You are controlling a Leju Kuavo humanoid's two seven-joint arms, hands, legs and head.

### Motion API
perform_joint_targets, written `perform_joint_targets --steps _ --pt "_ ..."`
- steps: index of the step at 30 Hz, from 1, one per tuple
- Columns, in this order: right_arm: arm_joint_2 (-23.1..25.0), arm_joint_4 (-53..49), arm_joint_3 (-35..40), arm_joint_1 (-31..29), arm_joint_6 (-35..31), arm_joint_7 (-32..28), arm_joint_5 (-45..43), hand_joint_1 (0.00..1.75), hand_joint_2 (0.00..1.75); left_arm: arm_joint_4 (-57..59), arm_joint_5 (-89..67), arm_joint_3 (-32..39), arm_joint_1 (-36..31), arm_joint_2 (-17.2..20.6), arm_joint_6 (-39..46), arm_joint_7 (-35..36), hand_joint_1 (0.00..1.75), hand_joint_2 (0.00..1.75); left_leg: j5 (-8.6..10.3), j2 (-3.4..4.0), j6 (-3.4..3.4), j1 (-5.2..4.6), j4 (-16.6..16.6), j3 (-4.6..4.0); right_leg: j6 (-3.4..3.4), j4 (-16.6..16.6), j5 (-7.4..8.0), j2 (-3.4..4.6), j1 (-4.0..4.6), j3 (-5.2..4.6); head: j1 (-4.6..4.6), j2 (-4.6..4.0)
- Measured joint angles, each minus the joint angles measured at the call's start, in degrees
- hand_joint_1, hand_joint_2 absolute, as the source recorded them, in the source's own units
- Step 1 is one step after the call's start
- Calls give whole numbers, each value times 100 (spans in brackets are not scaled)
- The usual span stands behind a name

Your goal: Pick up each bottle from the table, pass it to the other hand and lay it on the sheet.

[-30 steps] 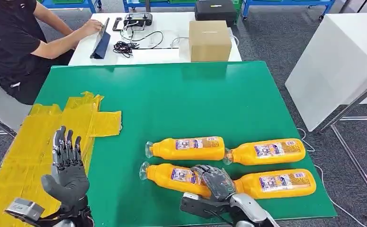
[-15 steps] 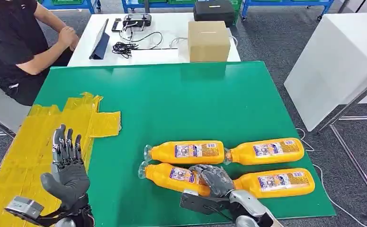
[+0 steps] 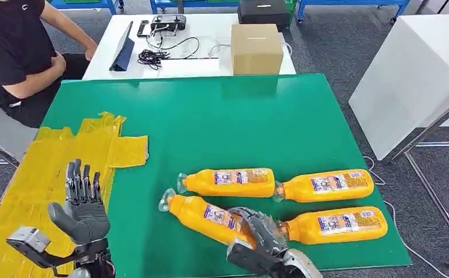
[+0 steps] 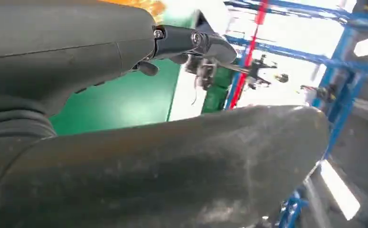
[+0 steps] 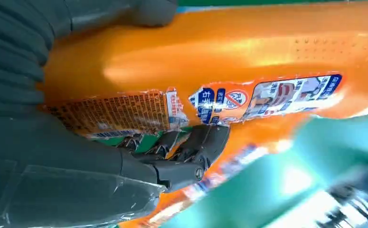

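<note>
Your bottle (image 3: 205, 215) is being lifted, tilted, near the surface's front edge, cap toward the yellow sheet (image 3: 42, 174), with the right hand (image 3: 262, 229) wrapped around its body. It looks full, stiff and slick, so keep your grip on the labelled middle. The left hand (image 3: 83, 202) waits, fingers spread, over the sheet.

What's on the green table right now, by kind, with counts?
Orange bottles: 4, namely the one the right hand grips, and three lying free.
Yellow sheet: 1.
Total: 5.
</note>
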Motion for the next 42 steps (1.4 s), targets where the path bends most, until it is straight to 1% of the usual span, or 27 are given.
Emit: perform_joint_targets --steps 2,3,7,10,13,17,24,31,36,42 --pt "50 -137 -28 70 -115 -165 -102 175 175 35 218 26 24 -2 -59 37 0 0 0 5 0 0 0 -4 0 0 0 1 0 -7 0 0" --pt "65 -192 -41 94 -128 -185 -122 175 175 48 246 28 31 -4 -72 41 0 175 -1 5 0 1 -1 -6 0 0 -1 1 1 -10 2 0" --pt "102 -286 -57 160 -148 -236 -181 175 175 66 363 63 46 -13 -124 85 0 175 -1 2 0 0 -1 -16 0 0 -1 1 0 -16 0 0" --pt "173 -334 -105 194 -231 -583 -389 175 175 74 975 85 83 -15 -348 405 0 175 -1 3 0 -1 -1 -16 0 0 -1 1 0 -17 2 0" --pt "324 -393 -157 174 -284 -964 -557 175 175 96 1817 85 168 -7 -895 857 0 175 -1 4 0 -1 -1 -17 0 0 -1 1 0 -18 2 0" --pt "606 -432 -177 13 -284 -1167 -620 175 175 111 2467 -116 224 59 -1432 1235 0 175 0 3 0 0 -1 -18 0 0 -1 1 0 -20 0 0" --pt "880 -339 -286 -210 -356 -1429 -592 175 175 236 2954 -625 312 315 -2113 1346 0 175 -1 2 0 0 -2 -22 0 0 -1 1 0 -22 2 0" --pt "1045 -102 -319 -447 -391 -1444 -566 175 175 393 3063 -859 321 446 -2341 1397 0 175 0 1 0 -1 -1 -26 0 0 -1 0 0 -26 2 0" --pt "1130 129 -308 -654 -341 -1346 -505 175 175 483 2893 -1045 255 507 -2517 1412 0 175 0 0 0 0 -1 -27 0 0 -1 0 0 -27 2 0" --pt "1241 437 -134 -908 -161 -1188 -330 175 175 577 2456 -1185 134 549 -2345 1281 0 175 0 1 -1 0 -1 -28 0 1 -1 1 0 -28 2 0"
